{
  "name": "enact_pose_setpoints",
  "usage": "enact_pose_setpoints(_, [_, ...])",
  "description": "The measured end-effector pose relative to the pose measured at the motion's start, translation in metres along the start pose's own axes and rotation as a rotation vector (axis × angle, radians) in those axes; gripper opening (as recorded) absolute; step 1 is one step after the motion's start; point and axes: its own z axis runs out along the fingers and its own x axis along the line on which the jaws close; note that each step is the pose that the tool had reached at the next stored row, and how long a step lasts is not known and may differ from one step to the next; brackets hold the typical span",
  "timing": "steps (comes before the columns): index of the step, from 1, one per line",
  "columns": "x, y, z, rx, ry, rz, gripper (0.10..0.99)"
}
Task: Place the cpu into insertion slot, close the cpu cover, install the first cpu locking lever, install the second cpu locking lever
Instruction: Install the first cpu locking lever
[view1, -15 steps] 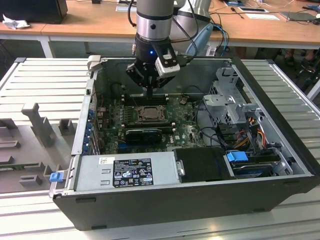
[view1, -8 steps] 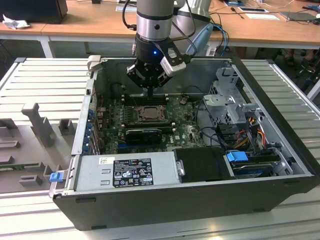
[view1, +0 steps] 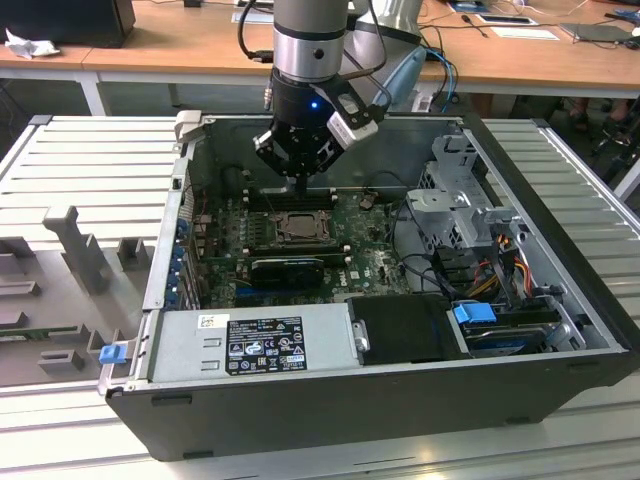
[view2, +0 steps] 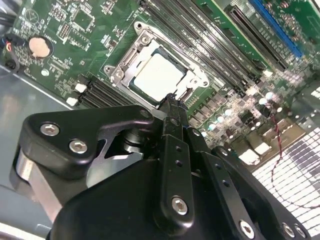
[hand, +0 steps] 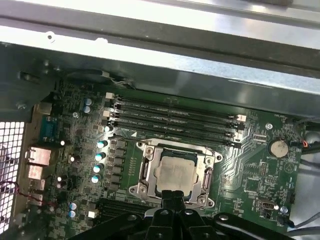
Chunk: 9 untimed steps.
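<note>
The cpu (view2: 159, 76) (hand: 175, 172) lies flat in the insertion slot (view1: 297, 228) of the green motherboard, its pale silver top facing up. The cpu cover (view2: 121, 64) (hand: 144, 172) lies down around it as a metal frame, and the chip shows through its window. My gripper (view2: 172, 102) (hand: 172, 196) (view1: 300, 186) hangs just above the socket's edge beside memory slots, fingers shut together into one narrow tip with nothing between them. I cannot tell how the locking levers stand.
Long black memory slots (hand: 172, 117) run beside the socket. A black expansion card (view1: 287, 268) lies in front of it in the exterior view. The power supply (view1: 250, 345), drive cage (view1: 465, 215) and loose cables (view1: 420, 255) crowd the open case.
</note>
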Motion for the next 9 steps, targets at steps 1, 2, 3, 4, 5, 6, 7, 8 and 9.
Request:
enact_pose_setpoints(1, [0.0000,0.0000,0.0000,0.000,-0.0002,-0.004,0.106])
enact_pose_setpoints(2, [0.0000,0.0001,0.0001,-0.001,-0.0009,-0.005,0.106])
enact_pose_setpoints(3, [0.0002,0.0001,0.0000,-0.001,-0.0020,-0.005,0.106])
enact_pose_setpoints(4, [0.0005,0.0001,0.0000,-0.001,-0.0054,-0.006,0.106])
enact_pose_setpoints(5, [0.0006,0.0001,0.0000,-0.001,-0.0092,-0.008,0.106])
enact_pose_setpoints(6, [0.0006,0.0001,0.0000,0.001,-0.0163,-0.015,0.106])
enact_pose_setpoints(7, [0.0006,0.0001,0.0001,0.002,-0.0257,-0.027,0.106])
enact_pose_setpoints(8, [0.0007,0.0001,0.0000,0.000,-0.0294,-0.030,0.106])
enact_pose_setpoints(9, [0.0009,0.0002,0.0000,-0.010,-0.0324,-0.031,0.106])
